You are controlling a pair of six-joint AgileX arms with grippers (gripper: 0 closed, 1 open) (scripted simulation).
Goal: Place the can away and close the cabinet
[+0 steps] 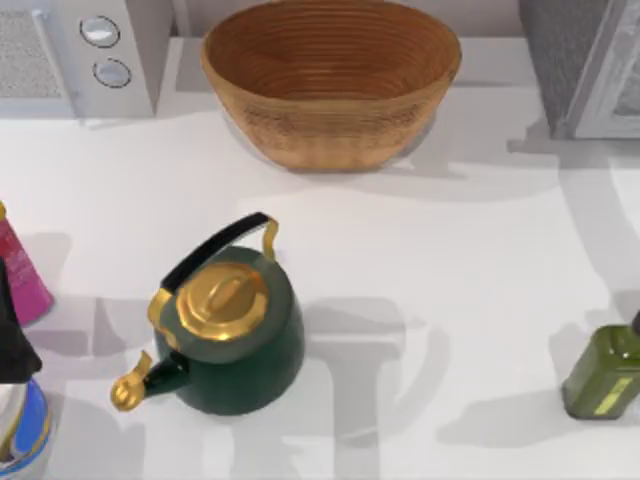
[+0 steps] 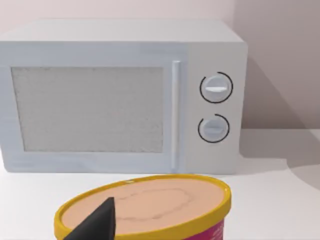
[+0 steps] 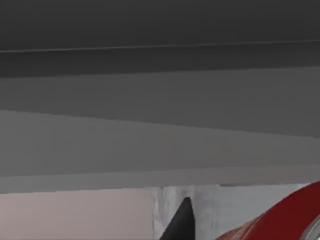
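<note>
The can (image 3: 282, 220) is red and shows close up in the right wrist view, at the frame's edge. My right gripper (image 3: 225, 227) is shut on it, one dark fingertip (image 3: 181, 220) standing right beside the red wall. Flat grey panels (image 3: 160, 100) stretch close in front of the can; they look like the cabinet's surfaces. In the top view the grey cabinet (image 1: 585, 65) stands at the back right corner of the table. My left arm (image 1: 10, 335) stays parked at the table's left edge.
A dark green kettle (image 1: 232, 335) with a gold lid sits left of the table's middle. Behind it are a woven basket (image 1: 330, 80) and a white microwave (image 1: 85, 50). An olive bottle (image 1: 603, 372) stands front right, and a pink yellow-lidded tub (image 2: 150, 210) at the left.
</note>
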